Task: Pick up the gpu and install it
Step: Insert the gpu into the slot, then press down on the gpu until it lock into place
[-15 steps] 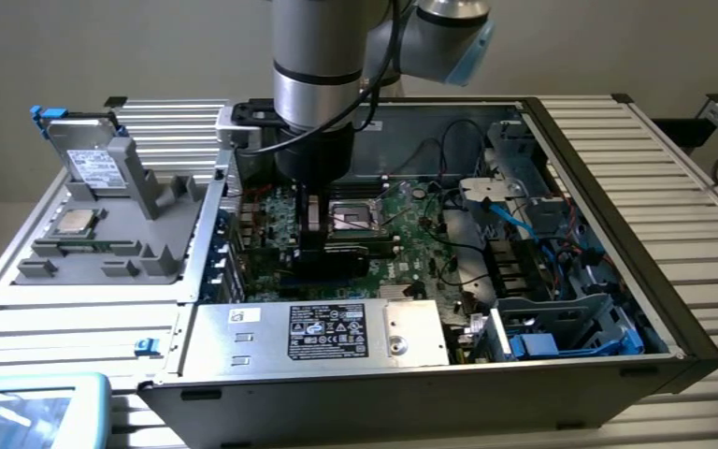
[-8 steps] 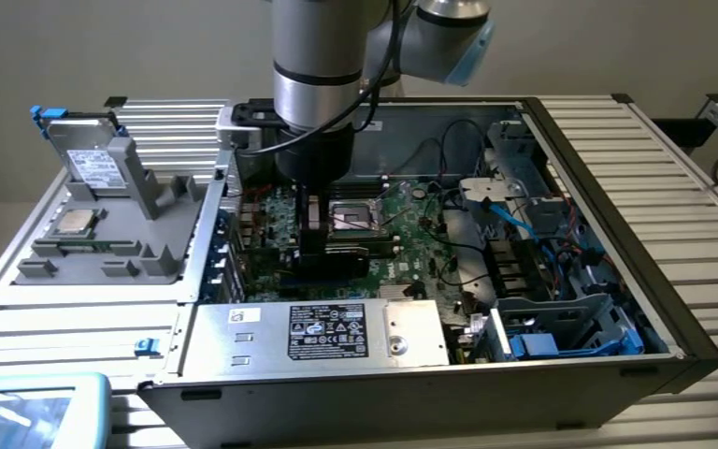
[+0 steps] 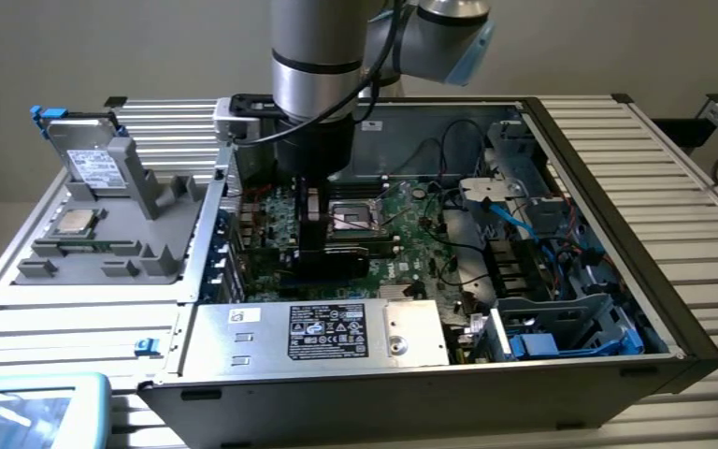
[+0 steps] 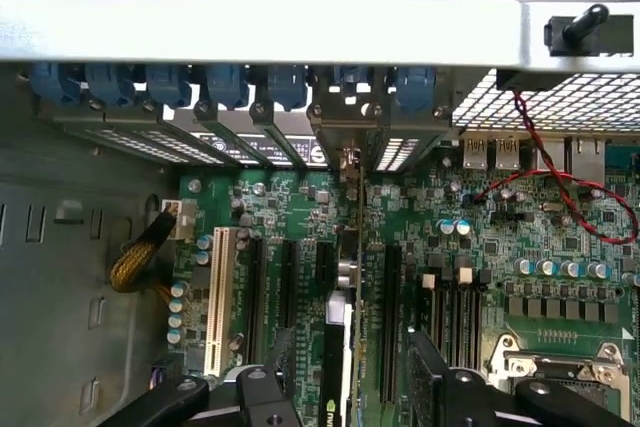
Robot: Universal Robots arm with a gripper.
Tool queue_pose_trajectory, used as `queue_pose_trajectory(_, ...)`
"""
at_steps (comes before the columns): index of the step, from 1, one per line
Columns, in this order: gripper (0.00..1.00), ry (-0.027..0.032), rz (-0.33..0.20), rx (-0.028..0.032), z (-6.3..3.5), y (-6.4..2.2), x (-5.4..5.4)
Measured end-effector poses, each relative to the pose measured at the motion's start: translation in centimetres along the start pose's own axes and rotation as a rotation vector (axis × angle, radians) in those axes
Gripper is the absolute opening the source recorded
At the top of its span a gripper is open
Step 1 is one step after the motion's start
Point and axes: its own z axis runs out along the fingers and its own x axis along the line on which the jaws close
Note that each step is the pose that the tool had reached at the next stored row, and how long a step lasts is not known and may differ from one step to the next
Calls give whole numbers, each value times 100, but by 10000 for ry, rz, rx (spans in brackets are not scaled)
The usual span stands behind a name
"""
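Black gpu (image 4: 350, 347) between open gripper (image 4: 345, 402) fingers

The arm (image 3: 315, 65) stands upright, wrist turned straight down, and its claw (image 4: 345, 387) hangs low with both black fingers (image 4: 445, 387) spread wide apart.

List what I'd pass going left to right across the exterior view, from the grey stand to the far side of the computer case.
Grey stand → power supply box with the black label → blue drive cage → slatted table on the exterior view's right.
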Motion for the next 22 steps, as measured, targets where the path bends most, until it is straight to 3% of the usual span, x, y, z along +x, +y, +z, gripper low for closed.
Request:
queue_pose_trajectory(5, 54, -3, -1, 2, -15, 1, 1)
queue_pose_trajectory(14, 12, 1, -1, 0, -18, 1, 1)
queue_pose_trajectory(22, 12, 0, -1, 0, -47, 4, 3)
